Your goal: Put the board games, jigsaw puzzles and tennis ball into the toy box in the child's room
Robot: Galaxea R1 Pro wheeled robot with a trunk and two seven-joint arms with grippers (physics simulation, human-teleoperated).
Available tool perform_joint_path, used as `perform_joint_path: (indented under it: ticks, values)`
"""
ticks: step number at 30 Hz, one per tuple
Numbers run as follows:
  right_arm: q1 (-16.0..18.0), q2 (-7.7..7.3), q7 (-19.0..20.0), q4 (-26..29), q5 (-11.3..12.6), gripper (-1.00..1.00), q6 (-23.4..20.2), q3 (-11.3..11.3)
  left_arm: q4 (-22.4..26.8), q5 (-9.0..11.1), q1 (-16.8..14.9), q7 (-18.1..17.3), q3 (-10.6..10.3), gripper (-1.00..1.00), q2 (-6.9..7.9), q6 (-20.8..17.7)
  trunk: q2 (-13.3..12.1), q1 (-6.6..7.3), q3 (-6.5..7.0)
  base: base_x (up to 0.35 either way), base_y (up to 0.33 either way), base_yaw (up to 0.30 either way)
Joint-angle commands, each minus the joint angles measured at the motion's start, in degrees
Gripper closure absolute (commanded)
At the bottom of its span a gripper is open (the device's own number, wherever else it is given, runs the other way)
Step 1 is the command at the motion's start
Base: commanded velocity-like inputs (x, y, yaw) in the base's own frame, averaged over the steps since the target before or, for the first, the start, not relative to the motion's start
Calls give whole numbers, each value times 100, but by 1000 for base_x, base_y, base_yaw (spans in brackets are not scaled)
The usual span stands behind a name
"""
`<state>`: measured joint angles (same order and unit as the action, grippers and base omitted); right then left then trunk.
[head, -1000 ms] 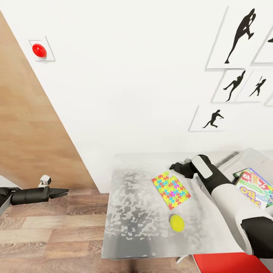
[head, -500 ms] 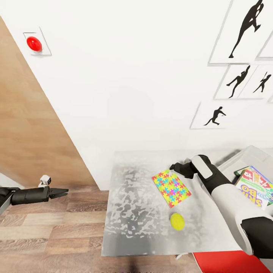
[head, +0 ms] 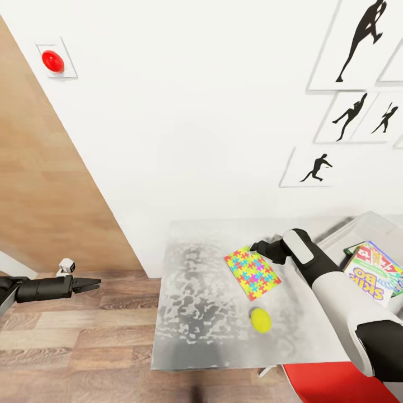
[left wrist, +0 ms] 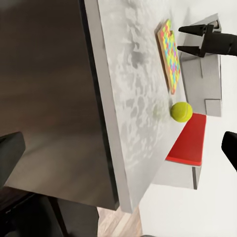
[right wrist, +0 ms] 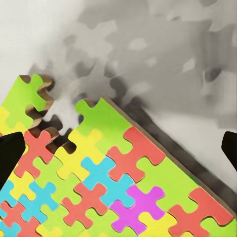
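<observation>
A multicoloured jigsaw puzzle (head: 253,272) lies flat on the table (head: 196,313), and the yellow-green tennis ball (head: 260,319) rests nearer the front edge. My right gripper (head: 256,245) is open just above the puzzle's far corner. In the right wrist view the puzzle (right wrist: 108,187) spans the space between the open right gripper (right wrist: 118,148). At the right stands the light grey toy box (head: 366,229), with printed board games (head: 372,277) inside it. My left gripper (head: 92,284) hangs over the wood floor left of the table, open and empty. The left wrist view shows the puzzle (left wrist: 170,54) and ball (left wrist: 181,111).
A red seat (head: 336,386) sits below the table's front right corner. The white wall behind carries framed black silhouettes (head: 358,39) and a red button (head: 53,60). A wooden panel (head: 45,184) stands at the left, with wood-plank floor (head: 84,341) below.
The head view has shifted slightly, so the table, ball and puzzle sit a little higher in the picture and the puzzle's far corner is closer under the right gripper. The left arm looks unchanged.
</observation>
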<state>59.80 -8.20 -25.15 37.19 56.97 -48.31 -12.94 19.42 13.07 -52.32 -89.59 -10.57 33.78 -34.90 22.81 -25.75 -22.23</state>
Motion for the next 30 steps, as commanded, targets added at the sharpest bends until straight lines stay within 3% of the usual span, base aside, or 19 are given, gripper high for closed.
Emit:
perform_joint_path:
  ticks: [1,14,30]
  values:
    - [5,-7,-52,7,60,-100,-3,-34,0,30,-6,-19,-41,-100,6,-61,11,-3,-10,-4,55,0]
    - [5,-6,-54,7,60,-100,-3,-33,0,28,-6,-21,-41,-100,6,-63,11,-3,-10,-24,106,0]
    - [5,-6,-59,1,60,-100,5,-33,0,31,-6,-24,-41,-100,6,-61,11,-3,-10,-4,7,0]
